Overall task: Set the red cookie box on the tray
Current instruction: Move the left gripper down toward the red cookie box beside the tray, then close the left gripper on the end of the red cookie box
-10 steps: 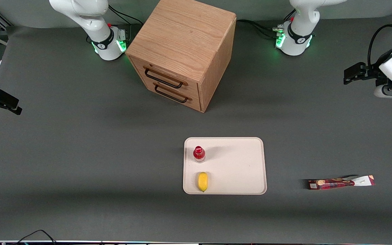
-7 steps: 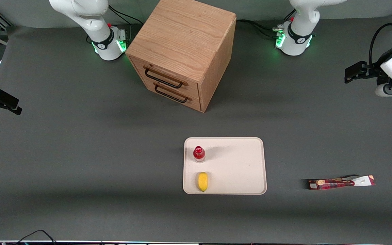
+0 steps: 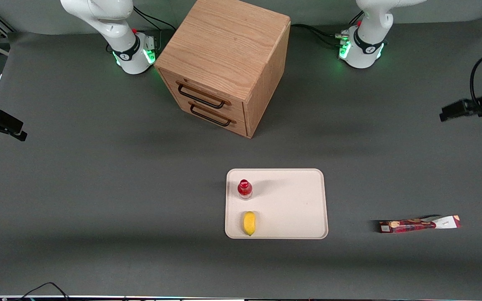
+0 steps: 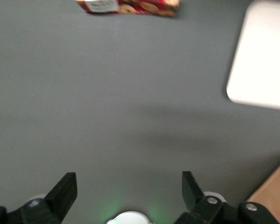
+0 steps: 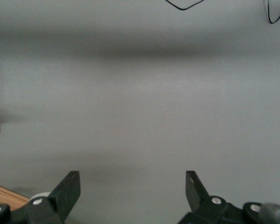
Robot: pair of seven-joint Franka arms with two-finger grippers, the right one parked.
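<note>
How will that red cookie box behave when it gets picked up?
The cookie box looks like thin flat cardboard, so probably light and fairly stiff, though hard squeezing might dent it. Lying flat on the table, it shouldn't roll. The gripper hangs open, well short of it.

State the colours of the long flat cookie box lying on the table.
Dark red print with one white end on the long flat cardboard cookie box, best in the front view; the open pincer hangs apart.

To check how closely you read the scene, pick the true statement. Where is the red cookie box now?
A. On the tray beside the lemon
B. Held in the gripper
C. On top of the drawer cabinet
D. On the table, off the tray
D: the red cookie box lies on the table toward the working arm's end, apart from the tray, while the open gripper hangs empty above bare table.
</note>
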